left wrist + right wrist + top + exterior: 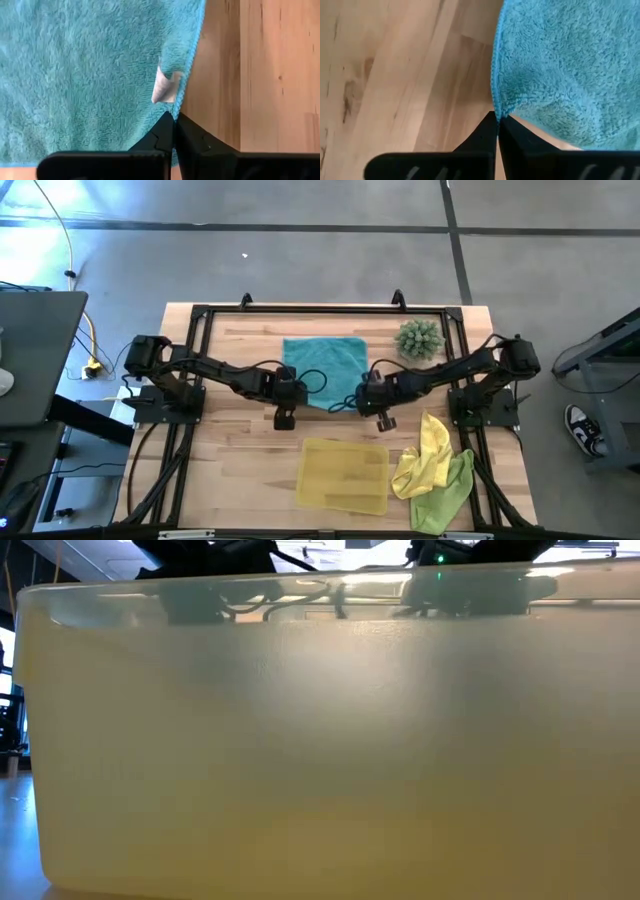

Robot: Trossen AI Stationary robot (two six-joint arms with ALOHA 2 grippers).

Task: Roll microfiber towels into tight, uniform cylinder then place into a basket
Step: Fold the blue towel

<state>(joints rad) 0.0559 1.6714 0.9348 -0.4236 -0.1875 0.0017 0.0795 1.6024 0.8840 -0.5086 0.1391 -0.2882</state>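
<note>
Standing by the table [250, 430], I saw the teal towel [325, 365] spread flat toward twelve o'clock, both arms meeting at its near edge. The left claw [174, 131] was closed at the left near corner, its tips on the hem beside a small white tag [163, 89]; whether any cloth was pinched I could not tell. The right claw [497, 127] was closed too, tips at the opposite corner. The towel looked light, limp and fuzzy, likely to sag and slip, so I judged the stitched hem at the corners the best hold for rolling. The yellow towel [428, 450] and lime towel [445, 495] lay crumpled at four o'clock, just beside the basket [345, 477] at six.
</note>
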